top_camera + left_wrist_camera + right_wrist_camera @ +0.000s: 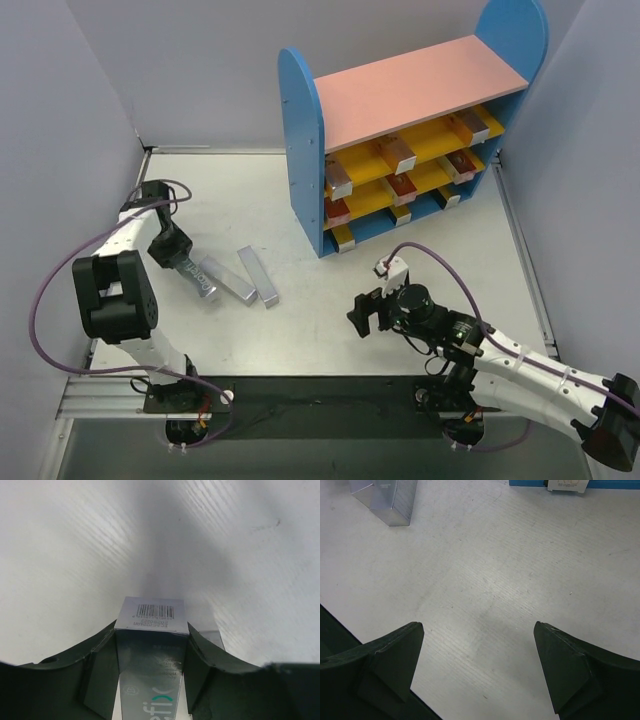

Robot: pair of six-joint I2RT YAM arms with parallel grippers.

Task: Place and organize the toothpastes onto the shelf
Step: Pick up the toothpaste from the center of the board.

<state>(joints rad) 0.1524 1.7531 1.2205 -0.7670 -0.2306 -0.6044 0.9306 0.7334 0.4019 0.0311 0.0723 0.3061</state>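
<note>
My left gripper (pixel 186 266) (pixel 152 645) is shut on a silver-grey toothpaste box (pixel 203 281) (pixel 152 625) held just above the table at the left. The box's barcode end faces the wrist camera. Two more silver toothpastes (pixel 232 283) (pixel 258 275) lie right beside it, one edge showing as a silver box (pixel 209 631). The shelf (pixel 300 120), with blue sides and a pink top, stands at the back right. Several toothpastes (pixel 398 152) sit on its yellow boards. My right gripper (pixel 366 314) (pixel 478 672) hangs open over bare table, nothing between its fingers.
Grey walls close in the table on the left, back and right. In the right wrist view a silver box (pixel 390 500) lies at the top left and the shelf's blue base (pixel 530 482) runs along the top edge.
</note>
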